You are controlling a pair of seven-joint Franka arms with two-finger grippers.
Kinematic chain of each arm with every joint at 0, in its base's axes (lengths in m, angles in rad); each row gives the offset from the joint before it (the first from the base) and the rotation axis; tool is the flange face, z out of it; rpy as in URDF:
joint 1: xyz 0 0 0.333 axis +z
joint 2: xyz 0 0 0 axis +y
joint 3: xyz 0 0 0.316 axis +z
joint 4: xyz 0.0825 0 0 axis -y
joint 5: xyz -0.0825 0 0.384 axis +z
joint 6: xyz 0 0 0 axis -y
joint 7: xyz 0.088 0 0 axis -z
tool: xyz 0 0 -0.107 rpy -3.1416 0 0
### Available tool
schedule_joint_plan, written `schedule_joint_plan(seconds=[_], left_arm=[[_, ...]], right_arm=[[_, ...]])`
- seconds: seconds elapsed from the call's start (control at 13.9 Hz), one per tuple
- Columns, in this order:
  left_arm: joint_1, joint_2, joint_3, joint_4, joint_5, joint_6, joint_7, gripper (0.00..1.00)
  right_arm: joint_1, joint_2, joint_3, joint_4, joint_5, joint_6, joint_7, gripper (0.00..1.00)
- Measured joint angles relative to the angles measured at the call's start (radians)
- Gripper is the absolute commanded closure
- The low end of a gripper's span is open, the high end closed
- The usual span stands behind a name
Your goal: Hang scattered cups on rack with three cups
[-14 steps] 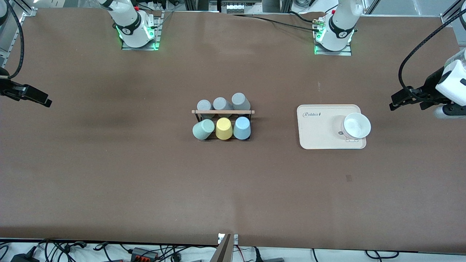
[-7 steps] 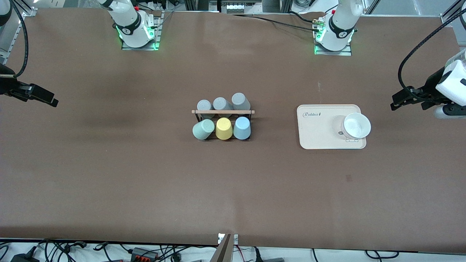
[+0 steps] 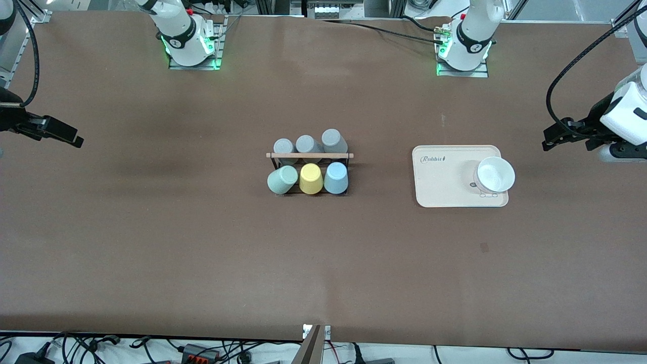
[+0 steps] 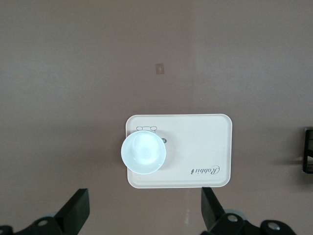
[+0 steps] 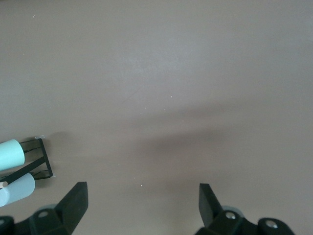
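Front view: you had the small black wire rack with its light wooden rod mid-worktop, six cups on it. The pale sage green tapered cup, a yellow cup and the light blue tapered cup filled the row nearer the camera; three grey cups the farther row. All three scattered cups read as already hung. The right end effector hung over its end of the worktop, the left end effector over the other end; both well apart from the rack, about equally.

Left wrist view: fingers spread apart, empty, above a cream rectangular tray carrying a white bowl.

Right wrist view: fingers apart, empty, over bare brown worktop; the rack's corner showed at the edge, cups lying lengthwise.
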Motion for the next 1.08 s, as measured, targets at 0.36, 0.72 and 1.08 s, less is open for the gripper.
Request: schedule_joint_plan(seconds=[0.36,0.72,1.08], left_arm=[[0.000,-0.005,0.000,-0.004,0.000,0.000,0.001,0.00],[0.000,-0.006,0.000,-0.004,0.000,0.001,0.002,0.00],[0.000,-0.006,0.000,-0.004,0.000,0.002,0.003,0.00]], right_arm=[[0.005,-0.001,0.001,-0.001,0.000,-0.012,0.003,0.00],[0.005,-0.001,0.001,-0.001,0.000,-0.012,0.009,0.00],[0.006,-0.003,0.001,-0.004,0.000,-0.012,0.013,0.00]])
